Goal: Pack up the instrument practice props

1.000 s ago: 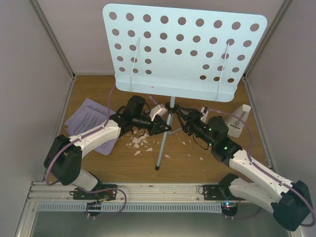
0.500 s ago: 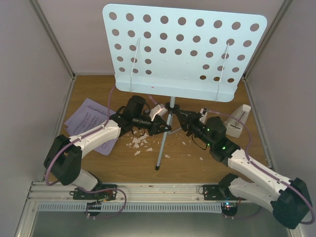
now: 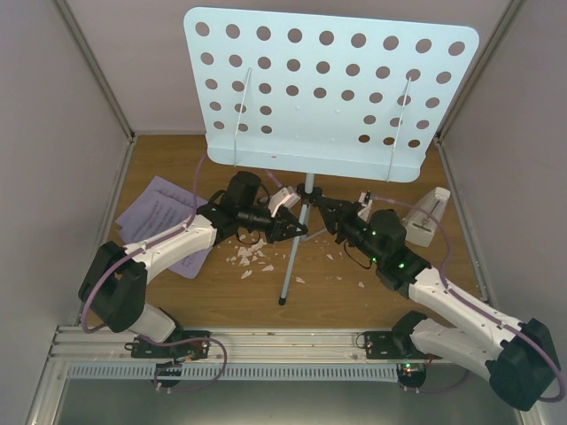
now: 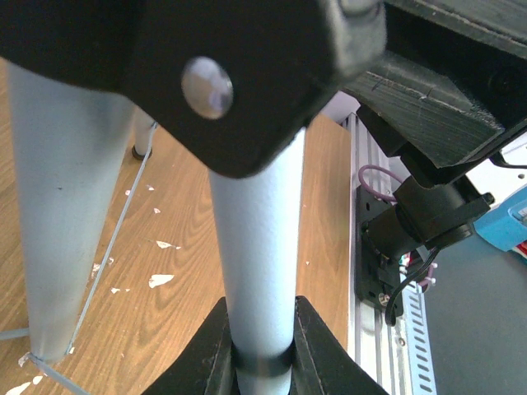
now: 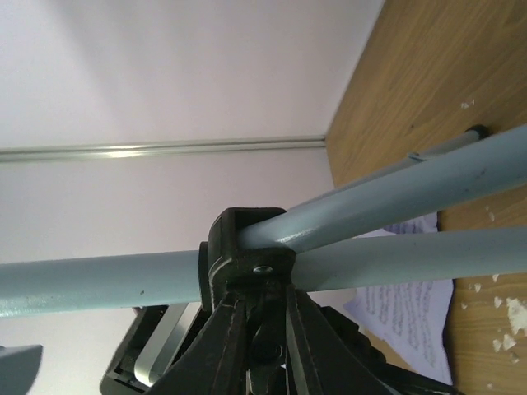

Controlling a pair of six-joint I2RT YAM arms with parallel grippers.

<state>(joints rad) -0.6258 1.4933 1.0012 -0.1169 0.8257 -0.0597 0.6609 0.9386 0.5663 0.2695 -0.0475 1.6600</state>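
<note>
The pale blue music stand (image 3: pixel 328 88) stands upright mid-table, its holed desk filling the back. My left gripper (image 3: pixel 299 232) is shut around one pale blue tube of the stand (image 4: pixel 255 247), just below the black tripod hub (image 4: pixel 239 90). My right gripper (image 3: pixel 317 204) reaches in from the right, and its jaws (image 5: pixel 259 309) are closed on the black part under the hub (image 5: pixel 247 247). Printed sheet-music pages (image 3: pixel 159 217) lie at the left and also show in the right wrist view (image 5: pixel 412 317). The white metronome (image 3: pixel 428 217) stands at the right. No clear cover is in view.
Small white crumbs (image 3: pixel 252 257) are scattered on the wooden table around the stand's front leg (image 3: pixel 288 270). Grey walls enclose the left, right and back. A metal rail (image 3: pixel 266 341) runs along the near edge.
My right gripper has closed its jaws at the stand's hub. My left gripper has stayed on the tube.
</note>
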